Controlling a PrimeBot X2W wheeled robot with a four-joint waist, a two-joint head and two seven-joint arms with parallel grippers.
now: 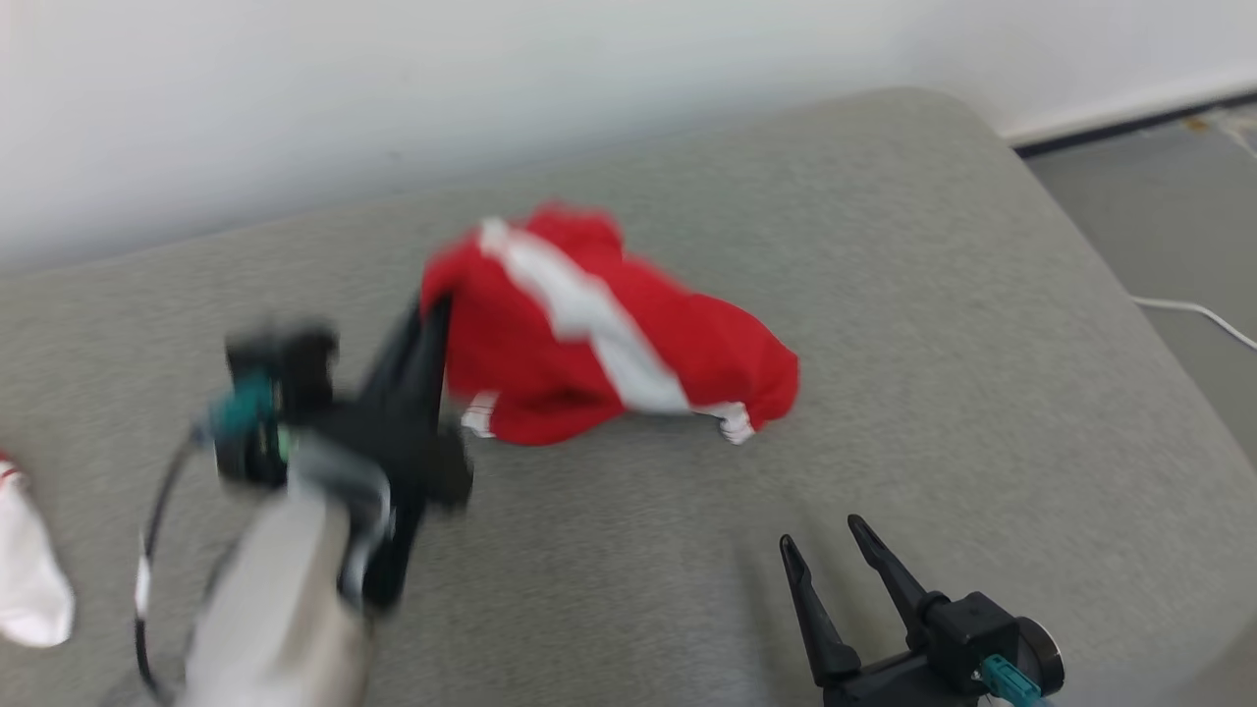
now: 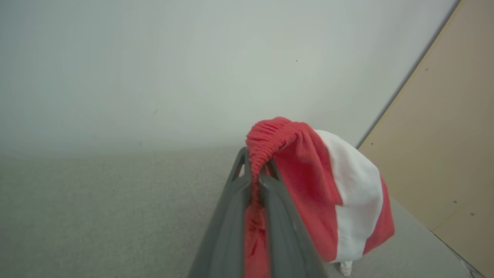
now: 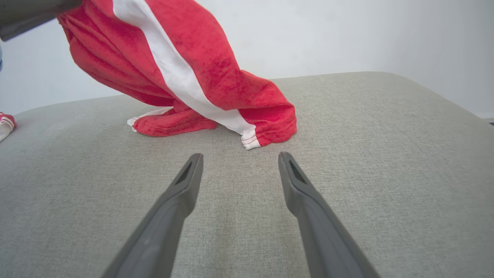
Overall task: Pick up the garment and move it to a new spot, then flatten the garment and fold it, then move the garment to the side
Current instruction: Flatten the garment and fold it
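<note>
Well, the left gripper is clamped on the gathered elastic edge of the garment, red with a white stripe. It holds the garment up over the middle of the grey cushion, with only the lower hems touching the fabric. From the head, arm and cloth are smeared with blur, so the pinch is hard to make out. From the left wrist, the fingers press tight with cloth bunched between them. The right gripper sits near the front, fingers spread wide, holding nothing, apart from the garment. A white cloth is cut off at the left edge.
</note>
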